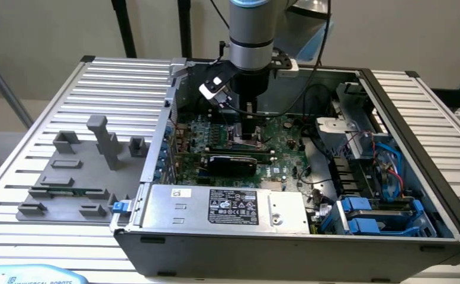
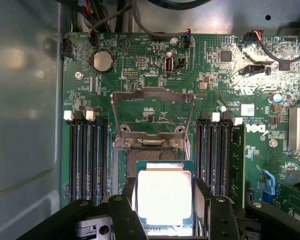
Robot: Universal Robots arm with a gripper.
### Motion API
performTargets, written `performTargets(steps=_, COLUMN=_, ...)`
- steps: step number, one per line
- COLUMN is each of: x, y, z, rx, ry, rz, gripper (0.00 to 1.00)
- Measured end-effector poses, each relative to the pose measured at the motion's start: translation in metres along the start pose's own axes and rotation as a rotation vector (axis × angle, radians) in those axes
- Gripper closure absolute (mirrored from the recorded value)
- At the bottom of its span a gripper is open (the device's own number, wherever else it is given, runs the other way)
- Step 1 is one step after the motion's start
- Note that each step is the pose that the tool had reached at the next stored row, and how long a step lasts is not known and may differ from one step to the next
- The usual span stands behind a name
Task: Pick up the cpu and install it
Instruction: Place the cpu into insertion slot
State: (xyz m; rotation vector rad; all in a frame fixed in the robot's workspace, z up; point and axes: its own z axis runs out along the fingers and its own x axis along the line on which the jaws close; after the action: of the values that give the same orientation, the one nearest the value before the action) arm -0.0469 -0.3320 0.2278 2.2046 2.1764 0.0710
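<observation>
Robot arm point(image 1: 251, 35) reaches straight down into an open computer case point(image 1: 419, 148) that lies on its side on a slatted metal table point(image 1: 48, 100). Its end effector point(image 1: 250, 133) is low over the green motherboard point(image 1: 285, 160).

From the wrist camera, the end effector's two dark fingers point(image 2: 202, 200) are clamped on the cpu point(image 2: 164, 192), one against each of two opposite edges. The chip's silver top glares bright between them. The cpu is level and lined up squarely over the socket point(image 2: 140, 151), whose metal load plate point(image 2: 152, 94) stands open beyond it. It cannot be told whether the chip already rests in the socket or is just clear of it.

Banks of black memory slots point(image 2: 87, 155) run along both sides of the socket. A round coin cell point(image 2: 102, 61) sits on the board on the far side of the load plate from the chip.

In the exterior view, a grey fixture plate point(image 1: 64, 177) lies on the table at the exterior view's left of the case. It carries several upright grey blocks, and a long green memory stick point(image 1: 68, 192) lies flat in it, well apart from the arm. A silver power supply point(image 1: 230, 207) with a black label fills the near edge of the case. Blue drive carriers point(image 1: 368, 216) sit in the near corner at the exterior view's right, with black and coloured cables trailing across the case floor beside them.
</observation>
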Motion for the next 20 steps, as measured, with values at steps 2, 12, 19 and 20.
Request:
performTargets(steps=2, x=0.0, y=-0.0001, z=0.003, rx=0.0029, ry=0.0, rz=0.0, gripper=0.45)
performTargets(steps=12, x=0.001, y=0.004, z=0.0133, rx=0.0204, ry=0.0006, rz=0.0, gripper=0.45)
performTargets(steps=19, x=0.004, y=0.0048, z=0.0155, rx=0.0235, ry=0.0006, rz=0.0, gripper=0.45)
performTargets(steps=20, x=0.005, y=0.0049, z=0.0156, rx=0.0239, ry=0.0005, rz=0.0, gripper=0.45)
